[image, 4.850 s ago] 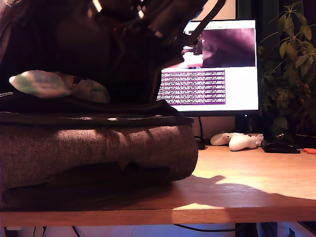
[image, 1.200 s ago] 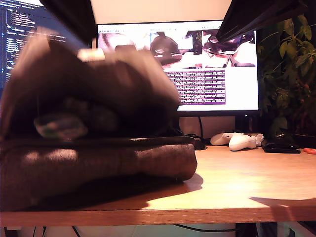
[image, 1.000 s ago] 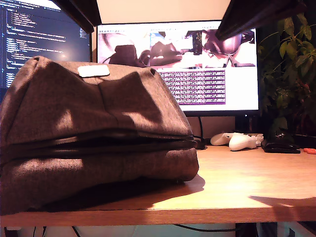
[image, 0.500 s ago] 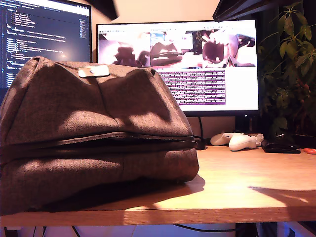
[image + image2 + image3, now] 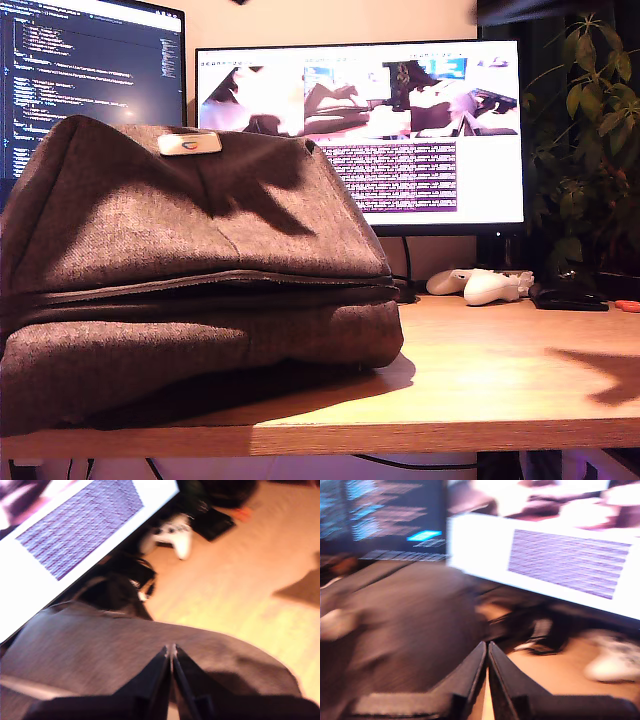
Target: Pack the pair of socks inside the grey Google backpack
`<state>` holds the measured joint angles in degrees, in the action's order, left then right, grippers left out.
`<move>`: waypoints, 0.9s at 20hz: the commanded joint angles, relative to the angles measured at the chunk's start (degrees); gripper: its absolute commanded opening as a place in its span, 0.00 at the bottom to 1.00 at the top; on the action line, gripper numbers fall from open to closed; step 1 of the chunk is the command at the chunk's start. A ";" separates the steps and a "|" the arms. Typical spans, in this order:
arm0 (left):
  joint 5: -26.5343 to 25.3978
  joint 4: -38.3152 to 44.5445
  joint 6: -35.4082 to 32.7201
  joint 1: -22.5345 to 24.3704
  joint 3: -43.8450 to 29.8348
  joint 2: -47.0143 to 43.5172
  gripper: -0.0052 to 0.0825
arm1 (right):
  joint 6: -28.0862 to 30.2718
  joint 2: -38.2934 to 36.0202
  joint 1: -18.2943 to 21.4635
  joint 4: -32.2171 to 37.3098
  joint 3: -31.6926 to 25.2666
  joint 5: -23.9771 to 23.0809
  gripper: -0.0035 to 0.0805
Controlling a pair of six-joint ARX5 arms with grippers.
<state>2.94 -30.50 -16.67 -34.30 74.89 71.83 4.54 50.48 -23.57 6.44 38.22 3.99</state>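
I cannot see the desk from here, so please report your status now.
My first gripper and my second gripper shut, empty. Backpack flap down on desk; socks not visible. Nothing in the way.

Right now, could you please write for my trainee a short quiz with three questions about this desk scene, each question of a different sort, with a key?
1. True or false: the socks lie in plain view on top of the grey backpack.
2. Which object rests on the wooden desk between the backpack and the plant in the exterior view? A) a white game controller B) a red mug C) an open book
3. Fill in: both wrist views show the end effector with its jaws ____.

Key:
1. False; no socks show, and the backpack's flap lies down.
2. A, the white game controller.
3. Shut, for my first end effector and my second end effector.
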 commanded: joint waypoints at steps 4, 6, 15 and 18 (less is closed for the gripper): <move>0.74 7.37 2.16 3.91 -9.75 -8.72 0.03 | -2.27 -0.17 3.78 -0.50 -0.63 4.42 0.03; 0.72 10.60 3.76 5.88 -14.71 -12.98 0.03 | -3.28 -0.31 3.72 -0.39 -0.63 4.44 0.03; 0.92 12.81 8.39 8.63 -27.08 -28.85 0.03 | -4.50 -8.46 3.72 -8.31 -0.63 4.68 0.03; 1.16 12.13 9.25 8.50 -27.08 -31.50 0.03 | -4.57 -12.07 3.72 -11.58 -0.61 4.72 0.03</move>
<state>3.68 -18.85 -7.86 -25.52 48.38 40.93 0.01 39.22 -19.64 -4.93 38.22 8.54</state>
